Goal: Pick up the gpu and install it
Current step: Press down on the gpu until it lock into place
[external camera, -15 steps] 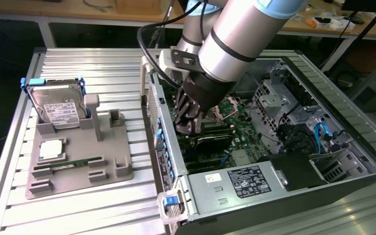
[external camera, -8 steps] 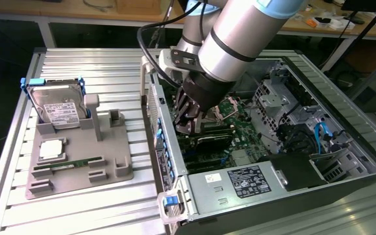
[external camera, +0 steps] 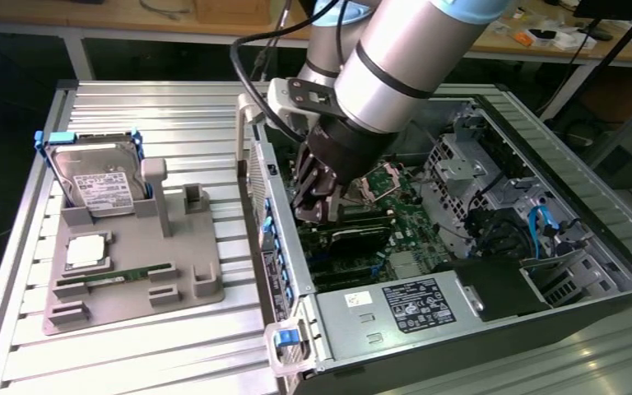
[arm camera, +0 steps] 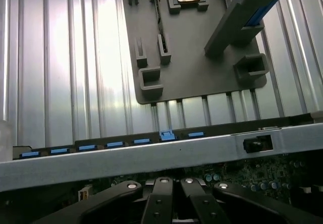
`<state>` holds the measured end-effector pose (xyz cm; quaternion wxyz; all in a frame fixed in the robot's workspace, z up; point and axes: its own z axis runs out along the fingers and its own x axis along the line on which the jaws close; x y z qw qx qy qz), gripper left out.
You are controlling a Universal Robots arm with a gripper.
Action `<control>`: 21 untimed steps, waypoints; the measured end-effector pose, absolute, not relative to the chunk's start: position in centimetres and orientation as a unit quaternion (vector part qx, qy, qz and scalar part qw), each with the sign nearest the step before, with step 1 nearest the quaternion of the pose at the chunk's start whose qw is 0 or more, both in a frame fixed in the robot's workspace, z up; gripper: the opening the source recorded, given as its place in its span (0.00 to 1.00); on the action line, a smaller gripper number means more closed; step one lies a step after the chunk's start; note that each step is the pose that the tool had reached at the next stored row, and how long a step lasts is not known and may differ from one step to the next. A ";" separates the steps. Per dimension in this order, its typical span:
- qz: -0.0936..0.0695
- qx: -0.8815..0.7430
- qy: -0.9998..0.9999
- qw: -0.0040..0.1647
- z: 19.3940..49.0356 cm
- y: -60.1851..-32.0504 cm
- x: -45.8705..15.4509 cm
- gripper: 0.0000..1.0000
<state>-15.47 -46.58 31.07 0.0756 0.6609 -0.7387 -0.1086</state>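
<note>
Ribbed metal table (external camera: 174,115), workshop benches (external camera: 129,20) behind

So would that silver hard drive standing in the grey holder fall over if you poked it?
Probably not easily: the hard drive stands upright in a slot of the grey holder, which props it from behind. It looks like a solid metal box, so it is likely stiff and heavy for its size. Its smooth labelled face might be a bit slippery.

The table (external camera: 162,115) is ribbed bare metal with a bright sheen. The tray (external camera: 129,288) on it looks like matt grey plastic. On its front, the drive (external camera: 95,183) has a silvery metal face with a paper label. The gripper (external camera: 322,216) is matt black.
</note>
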 end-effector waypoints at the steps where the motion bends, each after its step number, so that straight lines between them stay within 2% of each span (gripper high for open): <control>1: -0.108 0.661 -0.739 0.076 31.3 -46.6 -15.5 0.11; 9: -0.108 0.661 -0.739 0.076 31.3 -46.6 -15.2 0.11; 11: -0.103 0.661 -0.739 0.072 31.3 -46.5 -15.2 0.11; 21: -0.045 0.668 -0.743 0.006 31.3 -46.3 -15.1 0.11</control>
